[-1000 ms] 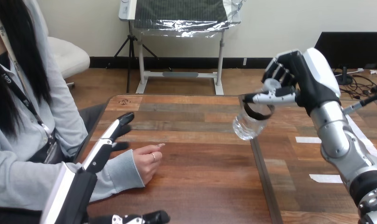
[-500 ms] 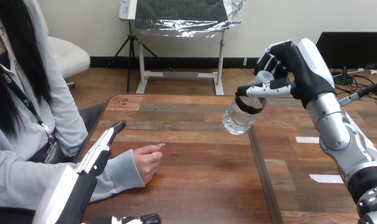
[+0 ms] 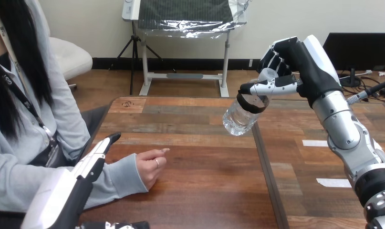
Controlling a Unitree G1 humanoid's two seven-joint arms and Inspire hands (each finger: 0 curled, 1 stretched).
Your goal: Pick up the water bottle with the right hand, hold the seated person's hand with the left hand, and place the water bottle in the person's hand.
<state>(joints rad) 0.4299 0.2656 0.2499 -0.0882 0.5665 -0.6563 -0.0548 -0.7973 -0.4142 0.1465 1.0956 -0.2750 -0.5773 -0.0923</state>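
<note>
wooden table [image 3: 204,191], water bottle [image 3: 240,116] hanging tilted from right hand [image 3: 295,71]

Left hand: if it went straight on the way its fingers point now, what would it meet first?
Likely nothing: the left hand points up and right across the bare table, its line passing left of the person's hand. Depth is unclear, so treat this as a guess.
</note>
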